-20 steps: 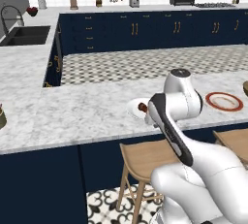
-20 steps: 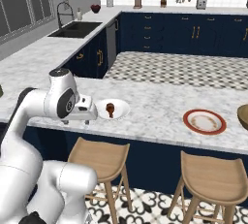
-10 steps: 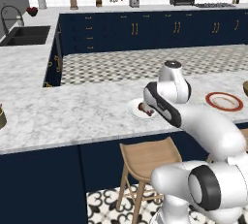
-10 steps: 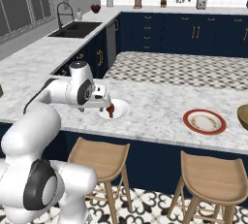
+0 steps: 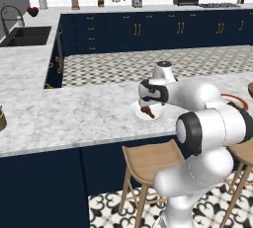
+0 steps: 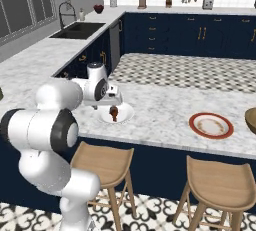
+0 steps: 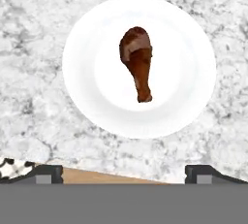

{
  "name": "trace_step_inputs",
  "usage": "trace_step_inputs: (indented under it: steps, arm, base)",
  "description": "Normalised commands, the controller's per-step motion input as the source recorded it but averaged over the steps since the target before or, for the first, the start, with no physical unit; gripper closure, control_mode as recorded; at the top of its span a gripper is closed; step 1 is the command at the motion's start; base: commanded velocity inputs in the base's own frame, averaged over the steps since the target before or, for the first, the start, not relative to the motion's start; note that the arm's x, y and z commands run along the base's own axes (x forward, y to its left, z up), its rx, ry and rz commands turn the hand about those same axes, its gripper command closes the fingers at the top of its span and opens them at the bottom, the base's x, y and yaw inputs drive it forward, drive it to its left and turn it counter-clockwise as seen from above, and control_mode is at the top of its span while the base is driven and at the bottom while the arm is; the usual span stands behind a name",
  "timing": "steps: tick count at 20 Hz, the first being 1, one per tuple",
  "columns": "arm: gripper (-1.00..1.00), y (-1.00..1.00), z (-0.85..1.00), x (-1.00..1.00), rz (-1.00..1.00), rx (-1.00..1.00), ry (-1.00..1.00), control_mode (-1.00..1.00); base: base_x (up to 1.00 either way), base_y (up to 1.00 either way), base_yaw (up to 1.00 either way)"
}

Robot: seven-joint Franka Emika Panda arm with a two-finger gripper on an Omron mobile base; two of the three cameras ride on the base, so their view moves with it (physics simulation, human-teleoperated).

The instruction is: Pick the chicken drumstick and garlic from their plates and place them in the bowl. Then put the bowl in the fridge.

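Already reaching out a second ago, still stretched forward over the marble counter (image 5: pixel 74 118), with the gripper (image 5: pixel 148 104) pointing down above the white plate (image 5: pixel 136 113). Base cameras unmoved; nothing on the counter shifted in that interval.

Gripper (image 7: pixel 125 172) fully spread, holding nothing, hanging clear above the plate.

Chicken drumstick (image 7: pixel 137 63) lying flat at the middle of the white plate (image 7: pixel 87 97), thick end away from the hand, thin end toward it. Sits roughly centred between the tips but ahead of them in the hand view. Untouched.

Red-rimmed plate (image 6: pixel 211 125) well apart along the counter. Bowl (image 6: pixel 251 120) at the far end beyond it. Garlic too small to make out.

Assessment: approach to the first pick still under way, descent and closing not yet done. Likely needs a move further forward, then a drop onto the drumstick. Risk: rounded meat rolling out as the tips close.
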Motion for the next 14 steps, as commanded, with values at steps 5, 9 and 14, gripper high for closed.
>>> trace_step_inputs:
  steps: [5,9,14]
  arm:
    - [-1.00,-0.18,-0.59,0.68,0.01,-0.01,0.09,-1.00]
    - [-1.00,-0.07,-0.36,0.48,0.04,0.00,0.02,-1.00]
    - [-1.00,0.05,-0.23,0.54,0.09,0.00,0.01,-1.00]
  base:
    - [0.00,0.00,0.00]
    - [0.00,0.00,0.00]
    - [0.00,0.00,0.00]
